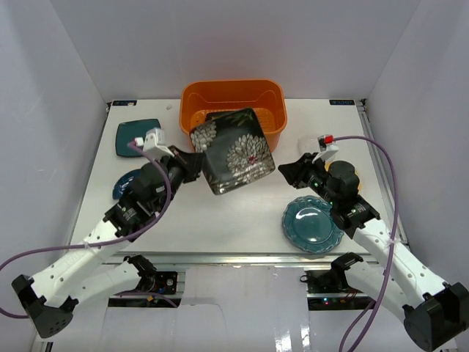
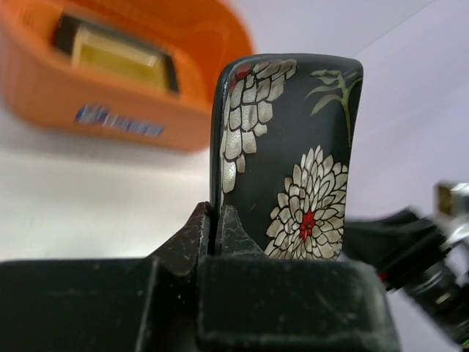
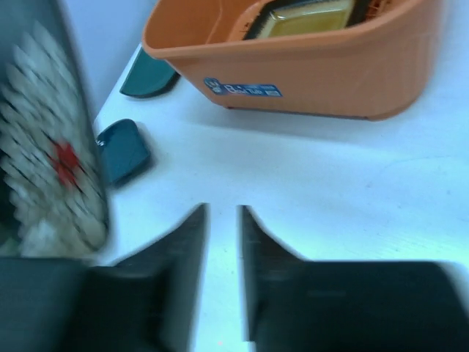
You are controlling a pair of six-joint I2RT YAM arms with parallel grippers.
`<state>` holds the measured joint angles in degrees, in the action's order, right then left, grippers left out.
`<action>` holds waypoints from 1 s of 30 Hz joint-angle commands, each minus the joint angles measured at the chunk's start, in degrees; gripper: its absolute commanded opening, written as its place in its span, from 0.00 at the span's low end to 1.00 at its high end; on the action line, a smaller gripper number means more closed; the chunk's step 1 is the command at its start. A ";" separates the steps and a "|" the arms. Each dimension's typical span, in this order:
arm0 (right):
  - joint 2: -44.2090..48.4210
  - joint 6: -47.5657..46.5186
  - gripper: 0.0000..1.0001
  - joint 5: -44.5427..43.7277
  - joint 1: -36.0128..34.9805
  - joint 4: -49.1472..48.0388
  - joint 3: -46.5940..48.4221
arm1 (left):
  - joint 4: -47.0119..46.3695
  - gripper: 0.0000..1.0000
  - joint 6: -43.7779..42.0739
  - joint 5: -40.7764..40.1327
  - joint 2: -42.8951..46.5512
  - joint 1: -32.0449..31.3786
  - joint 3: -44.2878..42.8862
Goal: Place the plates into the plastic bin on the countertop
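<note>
My left gripper (image 1: 195, 163) is shut on the left edge of the black square plate with white flowers (image 1: 234, 150) and holds it tilted in the air, just in front of the orange plastic bin (image 1: 233, 94). In the left wrist view the jaws (image 2: 215, 213) pinch the plate's rim (image 2: 293, 161). The amber plate (image 2: 121, 55) lies inside the bin (image 2: 110, 103) and also shows in the right wrist view (image 3: 308, 18). My right gripper (image 1: 292, 170) is open and empty, just right of the held plate, over the white countertop (image 1: 242, 213). Its jaws (image 3: 223, 213) stand slightly apart.
A teal scalloped round plate (image 1: 313, 224) lies at the front right beside my right arm. A dark teal rounded-square plate (image 1: 138, 136) lies at the back left. Another dark blue-teal dish (image 1: 123, 185) is partly hidden under my left arm.
</note>
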<state>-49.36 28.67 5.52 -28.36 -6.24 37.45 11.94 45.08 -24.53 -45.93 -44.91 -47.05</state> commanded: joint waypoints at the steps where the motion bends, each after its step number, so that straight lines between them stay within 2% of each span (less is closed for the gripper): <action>1: 3.04 1.48 0.20 -3.50 0.06 -0.45 -2.55 | -9.83 0.00 -9.64 -1.92 -6.60 0.78 -13.55; 3: 3.48 1.31 0.18 -2.36 -0.03 0.88 -3.61 | -10.19 0.00 -12.11 0.43 -14.95 4.37 -18.84; 4: 3.92 1.22 0.18 -1.31 -0.03 1.23 -4.05 | -10.01 0.00 -11.95 3.50 -17.76 6.65 -24.00; 5: 4.27 1.13 0.18 -0.78 -0.03 1.49 -4.40 | -8.88 0.00 -10.55 11.62 -23.18 12.59 -26.67; 8: 6.12 0.87 0.18 0.02 -0.03 2.37 -6.51 | -6.42 0.00 -8.34 19.15 -31.73 19.39 -36.92; 10: 7.69 0.60 0.18 0.37 -0.03 3.42 -7.74 | -4.23 0.00 -8.96 21.89 -40.61 21.69 -43.27; 11: 8.14 0.60 0.18 0.63 -0.12 3.69 -8.18 | -1.17 0.00 -9.04 23.55 -43.86 22.31 -50.09; 17: 11.48 1.57 0.18 3.62 -0.29 5.18 -11.17 | 4.48 0.00 -7.82 34.17 -66.26 27.14 -69.63; 22: 11.75 0.87 0.18 3.71 -0.38 6.15 -11.52 | 6.86 0.00 -6.23 37.10 -74.98 28.29 -75.91; 30: 10.43 1.04 0.19 4.32 -0.56 4.92 -12.31 | 7.48 0.00 -7.72 37.19 -77.81 28.56 -71.17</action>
<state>-38.46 29.85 9.04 -28.58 0.40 25.30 25.91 35.99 8.45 -129.12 -16.60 -116.79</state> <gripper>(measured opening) 0.191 0.038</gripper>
